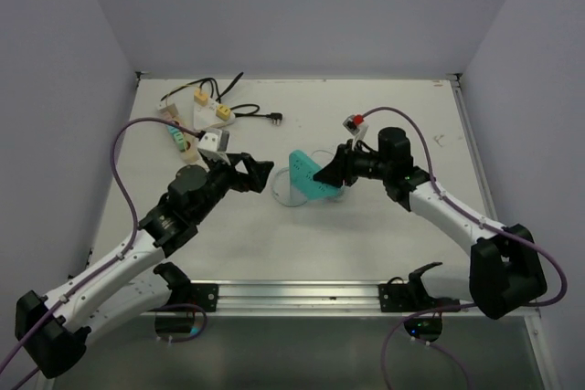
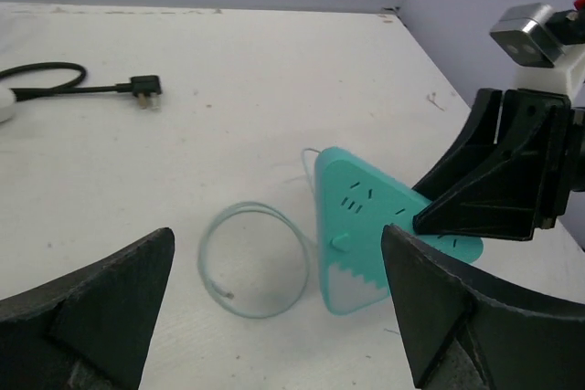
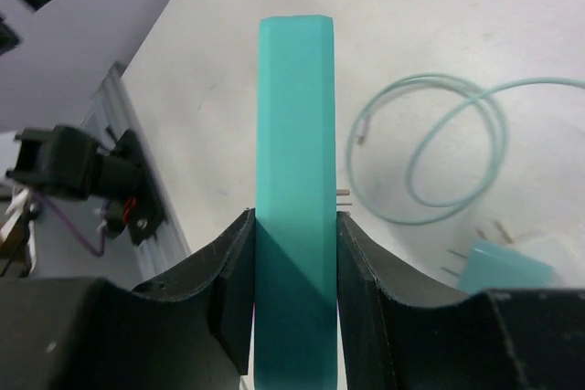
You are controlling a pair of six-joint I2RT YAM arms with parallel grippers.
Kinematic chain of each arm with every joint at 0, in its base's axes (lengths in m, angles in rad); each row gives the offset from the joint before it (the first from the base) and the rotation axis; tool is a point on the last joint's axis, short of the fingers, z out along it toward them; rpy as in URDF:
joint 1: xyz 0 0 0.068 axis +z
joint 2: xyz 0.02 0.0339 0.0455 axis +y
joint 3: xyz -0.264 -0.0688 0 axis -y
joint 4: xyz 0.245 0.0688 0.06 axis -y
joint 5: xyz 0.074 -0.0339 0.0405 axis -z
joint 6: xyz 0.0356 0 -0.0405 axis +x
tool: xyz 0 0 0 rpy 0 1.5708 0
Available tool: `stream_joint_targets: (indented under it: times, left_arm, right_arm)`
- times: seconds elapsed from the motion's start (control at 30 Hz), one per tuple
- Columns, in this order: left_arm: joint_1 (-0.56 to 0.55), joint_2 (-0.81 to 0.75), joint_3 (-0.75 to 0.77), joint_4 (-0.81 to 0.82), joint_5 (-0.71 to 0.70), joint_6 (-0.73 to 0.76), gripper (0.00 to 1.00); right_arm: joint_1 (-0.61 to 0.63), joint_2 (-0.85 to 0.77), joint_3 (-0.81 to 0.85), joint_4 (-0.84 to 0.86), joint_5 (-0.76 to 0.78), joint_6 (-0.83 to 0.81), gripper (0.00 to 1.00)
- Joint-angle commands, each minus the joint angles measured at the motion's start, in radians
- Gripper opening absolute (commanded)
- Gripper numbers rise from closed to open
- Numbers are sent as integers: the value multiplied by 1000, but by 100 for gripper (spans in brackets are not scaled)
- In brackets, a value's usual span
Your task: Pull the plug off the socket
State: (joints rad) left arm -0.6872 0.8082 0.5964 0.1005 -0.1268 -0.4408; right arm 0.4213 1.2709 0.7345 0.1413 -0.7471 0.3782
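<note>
One hold | right jaws clamp socket point(image 3: 292, 134) | left jaws wide

This is a robotics lab test cell, not a home or shop. A bare white table point(image 1: 366, 235) is boxed in by plain pale walls point(image 1: 302, 6) on three sides. An aluminium rail point(image 1: 302, 294) along the near edge carries two small robot arms, the left arm point(image 1: 119, 262) and the right arm point(image 1: 448, 212), each trailing purple cables point(image 1: 123, 143). A cluster of spare adapters point(image 1: 210, 116) and a loose black power cord point(image 1: 260, 116) lie in the far left corner.
</note>
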Motion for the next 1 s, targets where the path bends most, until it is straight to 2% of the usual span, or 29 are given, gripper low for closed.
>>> stream_joint_targets:
  times: [0.0,0.1,0.4,0.57,0.7,0.97]
  left_arm:
    - [6,-24,100,-189,-239,25,99]
    - [8,-26,144,-298,-342,30,100]
    - [9,-56,171,-507,-539,30,100]
    - [9,-104,168,-555,-620,54,100]
    - [8,-147,117,-527,-623,59,100]
    - [9,-103,132,-576,-652,45,100]
  right_arm:
    - [-94,8,71,11,123,51,0]
    - [-186,19,82,14,230,97,0]
    - [-530,149,106,133,325,319,0]
    - [-613,238,121,202,405,381,0]
    - [-658,338,140,292,437,435,0]
    - [-690,499,166,414,462,487,0]
